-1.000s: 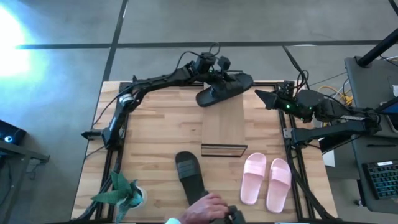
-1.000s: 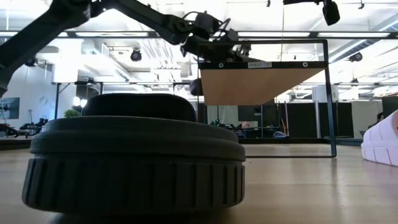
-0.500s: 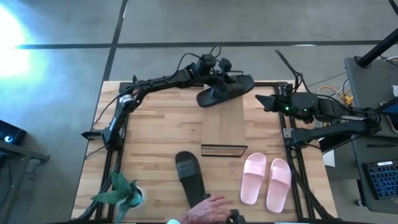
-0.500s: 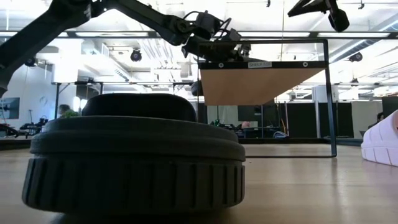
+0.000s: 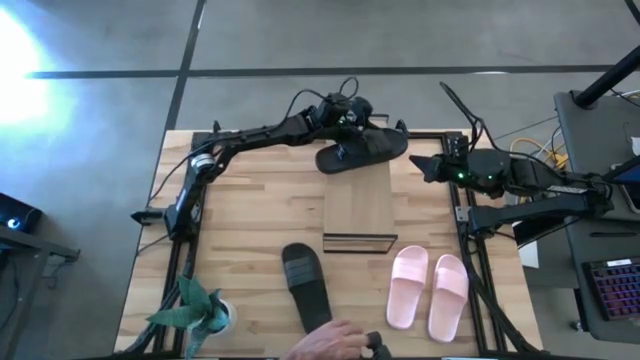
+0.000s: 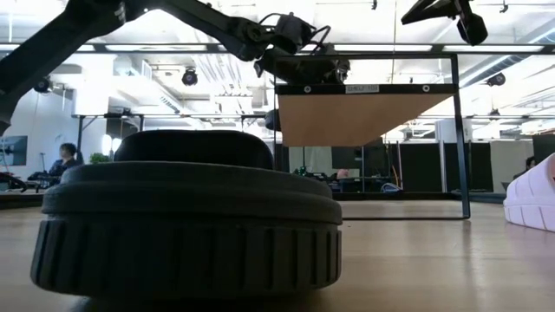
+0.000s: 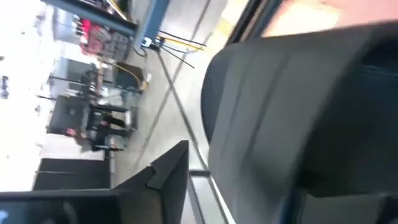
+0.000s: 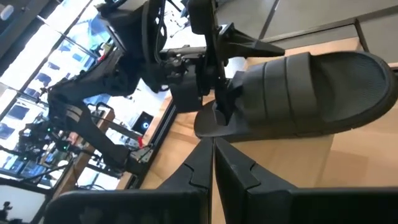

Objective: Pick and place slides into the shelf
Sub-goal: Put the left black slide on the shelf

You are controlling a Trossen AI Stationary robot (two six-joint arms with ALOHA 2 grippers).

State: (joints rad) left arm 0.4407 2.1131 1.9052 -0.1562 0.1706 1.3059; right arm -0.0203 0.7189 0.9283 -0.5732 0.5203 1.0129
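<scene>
One black slide (image 5: pixel 362 150) lies sole down across the far end of the shelf's (image 5: pixel 358 200) wooden top; it fills the right part of the left wrist view (image 7: pixel 298 106). My left gripper (image 5: pixel 350 128) stands open at the slide's far side, seen closest in the right wrist view (image 8: pixel 217 68). My right gripper (image 5: pixel 425 165) hovers shut to the right of the shelf, holding nothing. The other black slide (image 5: pixel 305 285) lies on the table near the front edge. The pink pair (image 5: pixel 428 290) lies side by side to its right. My left gripper is open beside the black slide on the shelf. One finger (image 8: pixel 221 106) stands against the slide's rim (image 8: pixel 208 124) near its left end; I cannot tell whether it touches. The other finger (image 8: pixel 235 38) is clear of the slide.
A person's hand (image 5: pixel 325 342) rests at the near edge by the front black slide. A green toy plant (image 5: pixel 195 310) stands at the near left corner. The shelf's dark frame (image 6: pixel 457 130) stands on the table's middle, with bare wood to its left.
My left gripper has opened and let go of the black slide, which has settled flatter on the shelf's far end. The person's hand has drawn back toward the near edge.
</scene>
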